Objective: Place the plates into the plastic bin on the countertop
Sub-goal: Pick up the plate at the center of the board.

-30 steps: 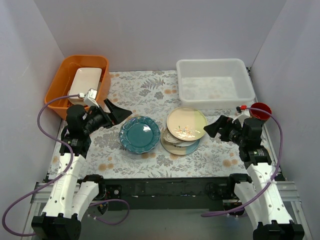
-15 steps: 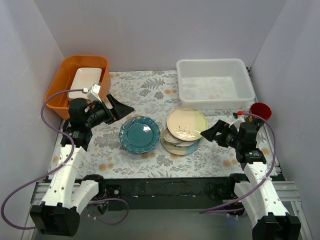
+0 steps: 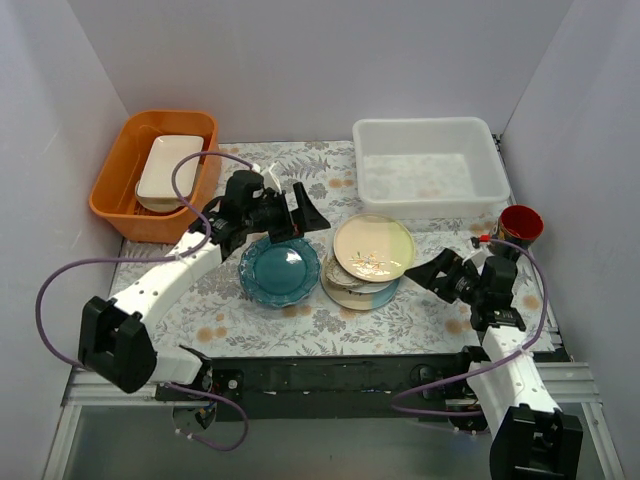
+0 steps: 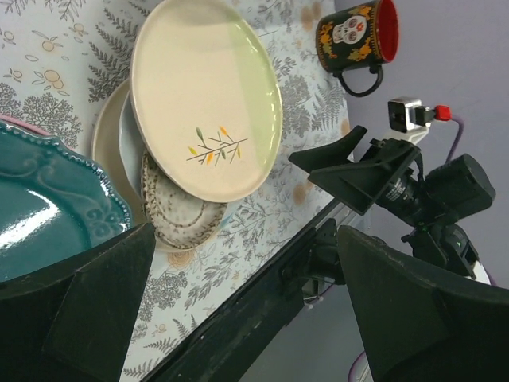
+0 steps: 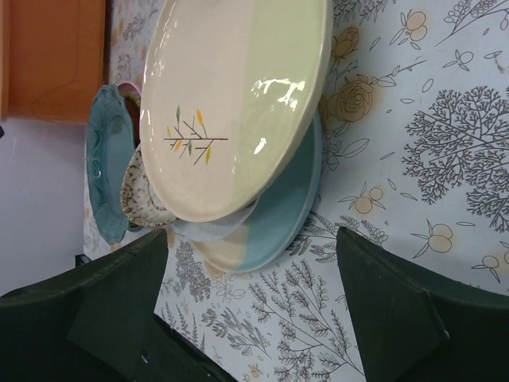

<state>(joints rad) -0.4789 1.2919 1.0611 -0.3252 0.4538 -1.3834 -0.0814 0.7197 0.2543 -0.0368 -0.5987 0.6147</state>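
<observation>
Your left fingers (image 4: 413, 318) and right fingers (image 5: 398, 318) gape wide and empty, so pinch the glossy cream round ceramic plate (image 5: 238, 103), likely stiff, slick and breakable, by its overhanging rim.

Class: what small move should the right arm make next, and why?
Probably ease the right gripper forward so its open jaws straddle the near rim of the cream floral plate. That plate lies topmost, tilted, its edge raised toward the gripper, and the plastic bin holds no plates yet.
</observation>
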